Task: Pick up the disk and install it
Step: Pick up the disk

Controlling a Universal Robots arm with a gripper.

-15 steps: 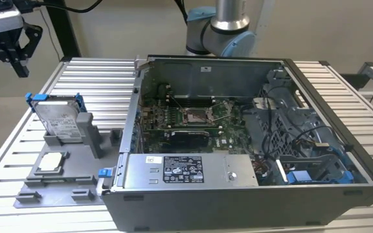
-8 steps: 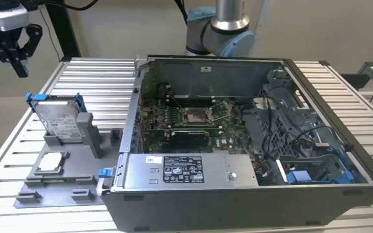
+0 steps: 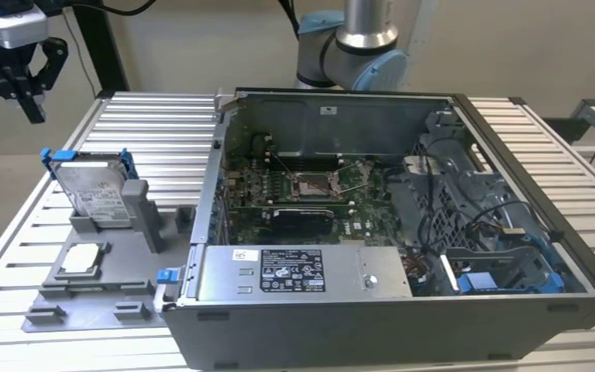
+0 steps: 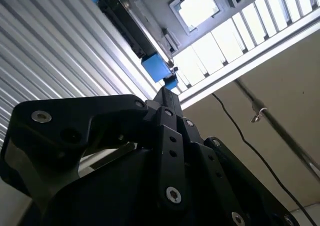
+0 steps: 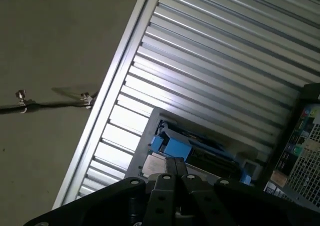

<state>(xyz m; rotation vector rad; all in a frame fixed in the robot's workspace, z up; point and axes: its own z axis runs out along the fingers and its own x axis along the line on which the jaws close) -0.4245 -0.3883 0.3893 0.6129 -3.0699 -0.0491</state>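
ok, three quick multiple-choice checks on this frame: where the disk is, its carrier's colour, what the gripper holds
1. The disk is: A in the case; B upright in the grey holder; C flat on the table.
2. The carrier is: A red; B blue; C yellow.
3. The gripper holds: A the disk; B the chip; C nothing.

1B: the disk stands in the holder, at the exterior view's left of the case.
2B: blue tabs frame the disk.
3C: the gripper hangs above the table, apart from disk and chip.
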